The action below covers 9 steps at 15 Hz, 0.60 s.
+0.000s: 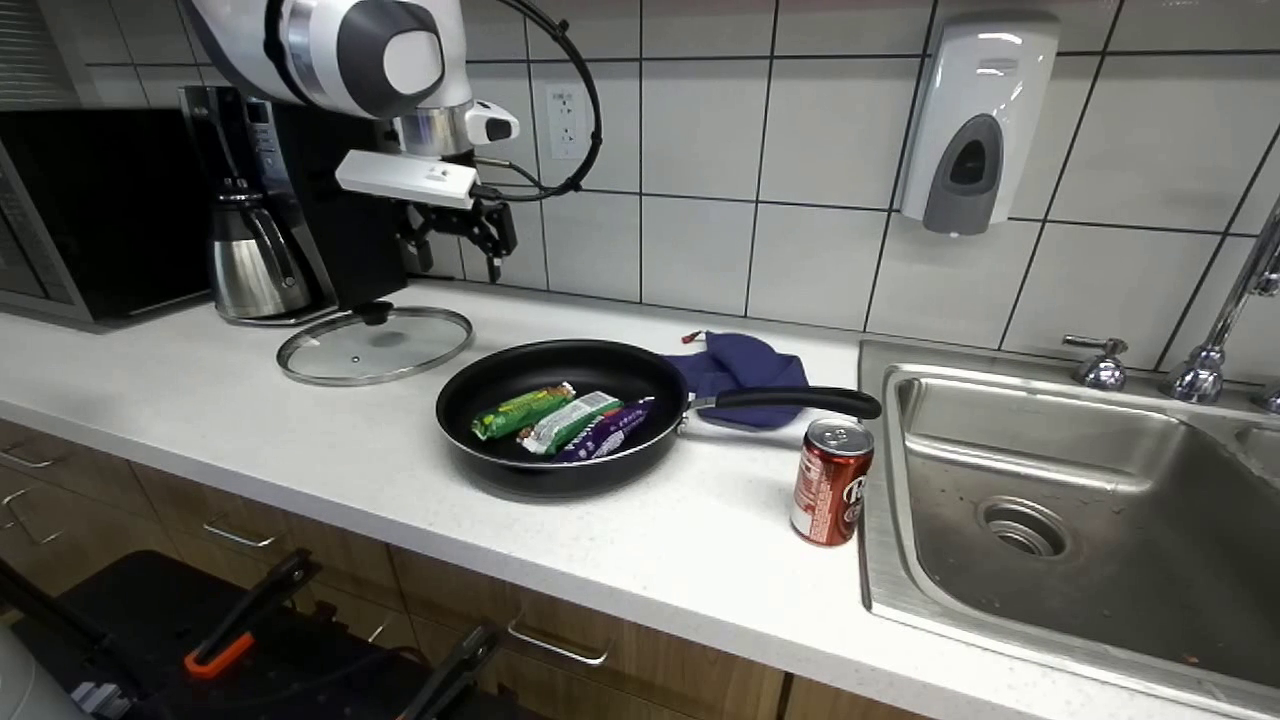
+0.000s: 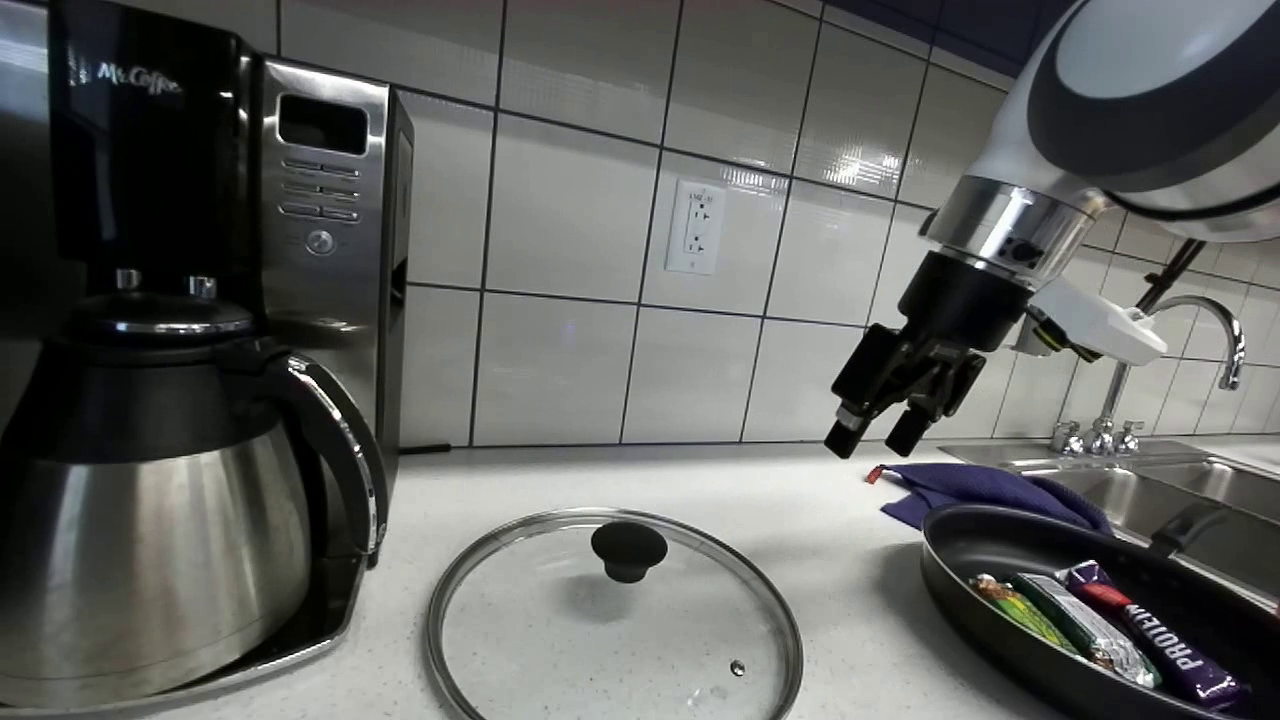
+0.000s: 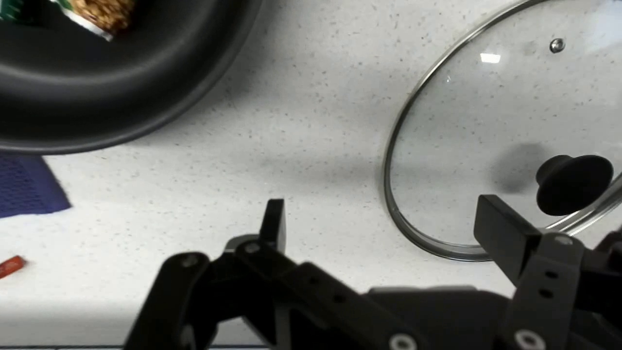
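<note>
Jaws: spread, holding nothing, above worktop (image 1: pixel 720 520) betw. lid (image 2: pixel 612 635) & pan (image 1: pixel 610 368), nr tiled wall (image 1: pixel 700 250)
Lid: flat, knob (image 2: pixel 629 548) up, prob. for easy reach
Bars (image 1: pixel 570 422): 3, in pan, prob. to avoid straying
Handle (image 1: pixel 790 398): toward sink (image 1: pixel 883 520), prob. to stay off front edge (image 1: pixel 590 595)
Gap: betw. lid & pan; tighter by coffee maker (image 2: pixel 150 180)

There are three wrapped bars (image 1: pixel 570 424), one pan (image 1: pixel 560 482), one lid (image 1: pixel 395 350), one can (image 1: pixel 830 488) and one cloth (image 1: pixel 745 365).

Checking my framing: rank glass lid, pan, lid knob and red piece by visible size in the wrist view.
1. Glass lid
2. Pan
3. Lid knob
4. Red piece
All but the knob are cut off.
</note>
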Available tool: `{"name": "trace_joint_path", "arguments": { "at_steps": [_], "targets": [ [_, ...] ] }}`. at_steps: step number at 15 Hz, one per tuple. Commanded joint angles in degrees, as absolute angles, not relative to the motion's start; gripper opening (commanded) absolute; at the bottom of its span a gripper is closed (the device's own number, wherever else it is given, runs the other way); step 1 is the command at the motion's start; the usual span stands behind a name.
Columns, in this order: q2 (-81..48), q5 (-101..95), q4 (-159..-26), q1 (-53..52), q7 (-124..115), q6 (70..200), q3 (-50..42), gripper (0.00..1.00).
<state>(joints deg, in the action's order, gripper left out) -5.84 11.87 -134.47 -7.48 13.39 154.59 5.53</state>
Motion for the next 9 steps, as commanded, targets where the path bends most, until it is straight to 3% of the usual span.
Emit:
{"name": "trace_joint_path", "arguments": {
  "at_steps": [1,9],
  "targets": [
    [-10.16,9.31,-129.75,-8.10,12.12,154.55,7.92,1.00],
    [-11.74,8.05,-129.04,-8.09,12.24,154.60,9.49,1.00]
  ]
}}
